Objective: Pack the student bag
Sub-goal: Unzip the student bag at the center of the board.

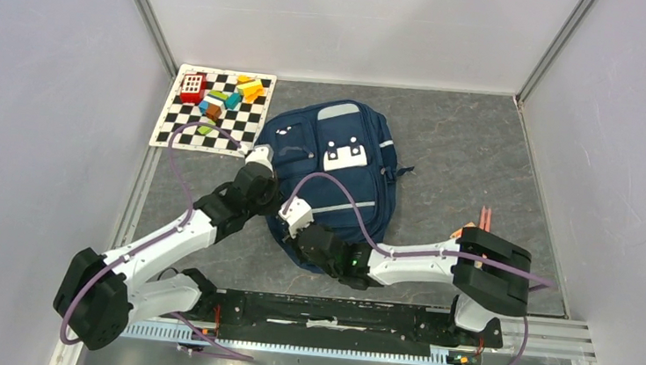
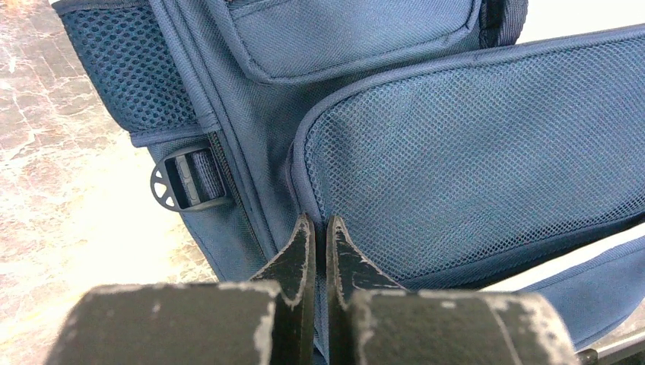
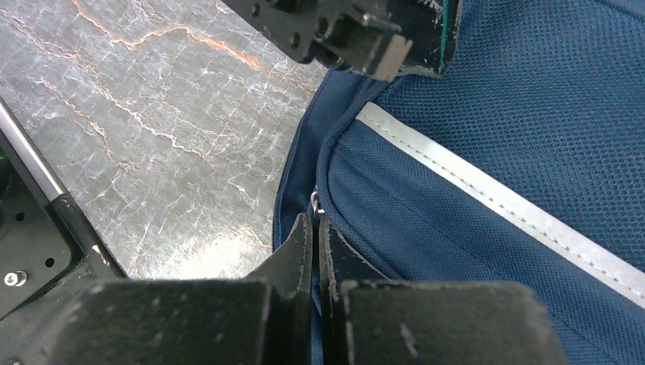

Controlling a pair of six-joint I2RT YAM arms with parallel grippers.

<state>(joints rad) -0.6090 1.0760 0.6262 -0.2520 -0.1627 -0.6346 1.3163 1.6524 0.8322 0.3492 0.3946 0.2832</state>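
The student bag (image 1: 339, 162), navy with grey stripes and a white patch, lies flat in the middle of the table. My left gripper (image 2: 320, 222) is shut on the bag's fabric at the edge of the large front pocket, and blue cloth shows between its fingers. In the top view the left gripper (image 1: 272, 203) sits at the bag's lower left side. My right gripper (image 3: 314, 219) is shut on the bag's seam beside a small metal zipper pull (image 3: 315, 200), just under a grey reflective stripe (image 3: 487, 198). From above, the right gripper (image 1: 302, 234) is at the bag's near edge.
A checkerboard mat (image 1: 179, 127) at the back left carries several coloured blocks (image 1: 225, 99) and a red toy (image 1: 192, 88). An orange-handled tool (image 1: 482, 221) lies by the right arm. Grey walls enclose the table on three sides. A black plastic buckle (image 2: 182, 179) sits on the bag's side.
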